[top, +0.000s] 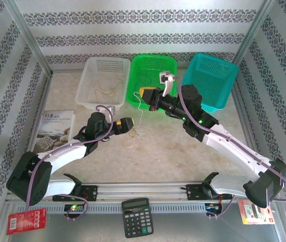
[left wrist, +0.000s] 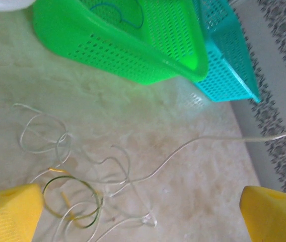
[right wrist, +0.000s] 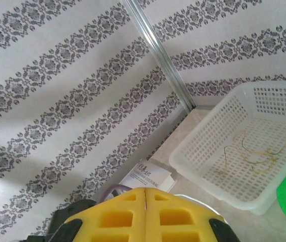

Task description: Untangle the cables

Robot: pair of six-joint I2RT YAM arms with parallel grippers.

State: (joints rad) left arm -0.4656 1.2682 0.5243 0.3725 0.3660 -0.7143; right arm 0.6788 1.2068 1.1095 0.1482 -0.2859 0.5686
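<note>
A small tangle of thin cables [top: 133, 136] lies on the table: whitish curls, a yellow strand and an olive-green loop [left wrist: 71, 178]. My left gripper [top: 129, 123] hovers just over it, open wide, with its yellow fingers [left wrist: 9, 212] far apart and nothing between them [left wrist: 143, 217]. One whitish cable [top: 140, 111] rises out of the pile to my right gripper [top: 144, 93], which is shut at the green basket's near edge. That strand [left wrist: 198, 138] runs off to the right in the left wrist view. The right gripper's pads [right wrist: 145, 212] are pressed together.
At the back stand a white basket [top: 90, 83] holding yellowish strands [right wrist: 248, 151], a green basket [top: 153, 63] with a blue strand [left wrist: 125, 15], and a teal basket [top: 211, 80]. A booklet [top: 55, 128] lies at the left. A calculator [top: 138, 217] sits at the near rail.
</note>
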